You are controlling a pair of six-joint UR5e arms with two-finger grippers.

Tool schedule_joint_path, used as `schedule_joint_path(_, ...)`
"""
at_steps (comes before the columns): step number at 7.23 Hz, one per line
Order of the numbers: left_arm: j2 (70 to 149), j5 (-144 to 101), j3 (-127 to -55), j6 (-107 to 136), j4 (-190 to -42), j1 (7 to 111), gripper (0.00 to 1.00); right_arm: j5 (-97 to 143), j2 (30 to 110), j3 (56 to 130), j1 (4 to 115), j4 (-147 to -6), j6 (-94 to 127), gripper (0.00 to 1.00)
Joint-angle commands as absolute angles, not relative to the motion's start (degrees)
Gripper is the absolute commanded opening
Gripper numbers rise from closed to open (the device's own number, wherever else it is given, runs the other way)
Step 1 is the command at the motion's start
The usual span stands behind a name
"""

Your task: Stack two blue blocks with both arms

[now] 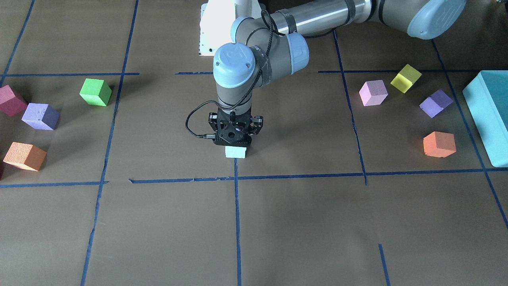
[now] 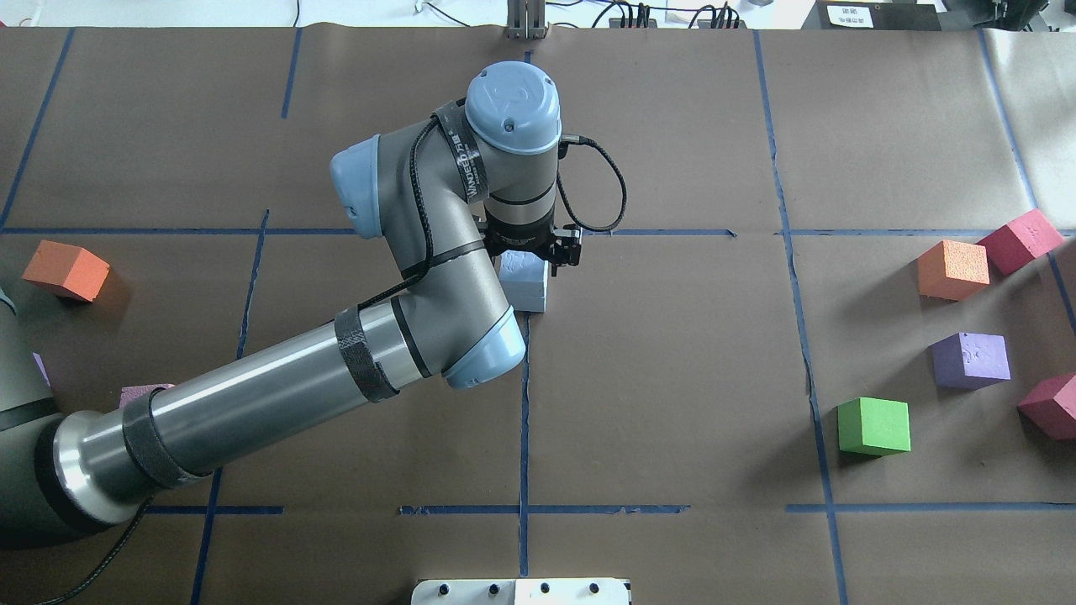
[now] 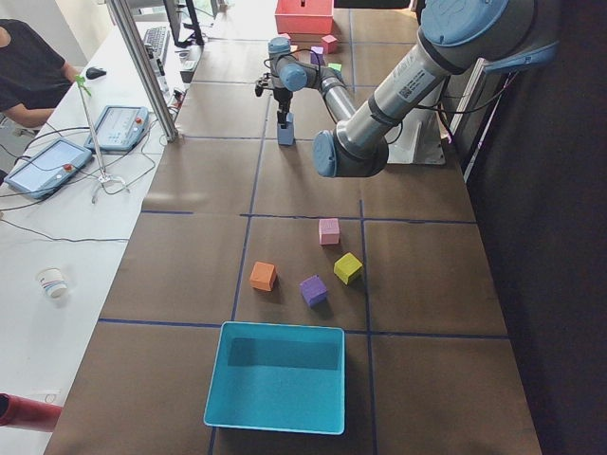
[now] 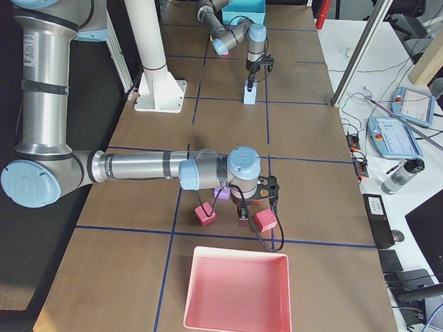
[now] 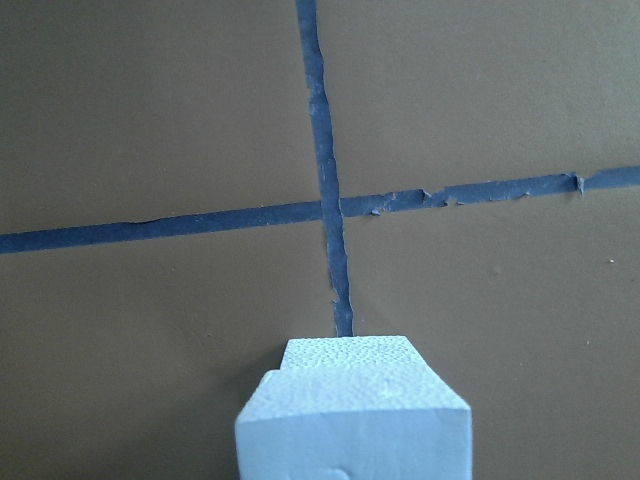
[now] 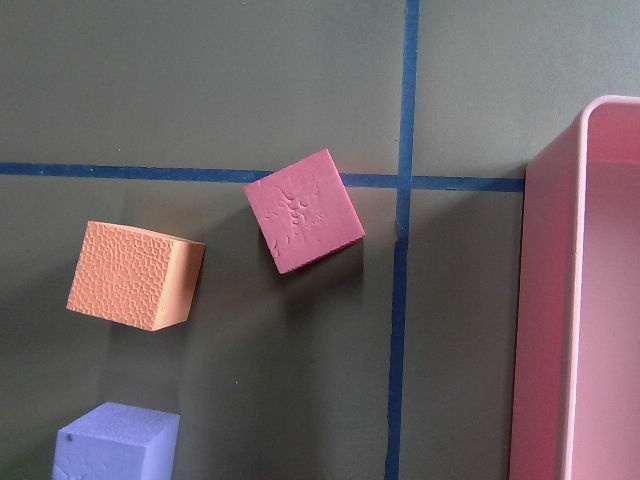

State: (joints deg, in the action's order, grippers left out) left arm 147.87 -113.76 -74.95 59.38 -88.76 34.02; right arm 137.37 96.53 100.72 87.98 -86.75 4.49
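Observation:
Two pale blue blocks stand stacked near the table's middle, by a tape crossing. The stack is two cubes high in the exterior left view and also shows in the exterior right view. My left gripper comes straight down on the stack, around the upper blue block. That block rests slightly offset on the lower blue block. From overhead the left gripper covers part of the stack. Its fingers are hidden. My right gripper hangs low among red cubes; I cannot tell whether it is open or shut.
On the robot's right lie a green cube, a purple cube, an orange cube, red cubes and a pink tray. On its left are pink, yellow, purple and orange cubes and a teal box.

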Motion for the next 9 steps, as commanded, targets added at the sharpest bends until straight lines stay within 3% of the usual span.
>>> schedule_joint_path(1, 147.6, -113.7, -75.4, 61.0, -89.1, 33.9, 1.0, 137.4, 96.5, 100.7, 88.0, -86.7, 4.5, 1.0)
schedule_joint_path(3, 147.5, -114.0, -78.8, 61.0, -88.3, 34.3, 1.0, 137.4, 96.5, 100.7, 88.0, -86.7, 4.5, 1.0)
schedule_joint_path(7, 144.2, -117.0, -97.5, 60.3, -71.7, 37.9, 1.0, 137.5, 96.7, 100.6, 88.2, -86.7, 4.1, 1.0)
schedule_joint_path(9, 131.8, -117.2, -112.2, 53.8, -67.9, 42.1, 1.0, 137.5, 97.8, 98.8, 89.9, -86.8, 0.6, 1.0)
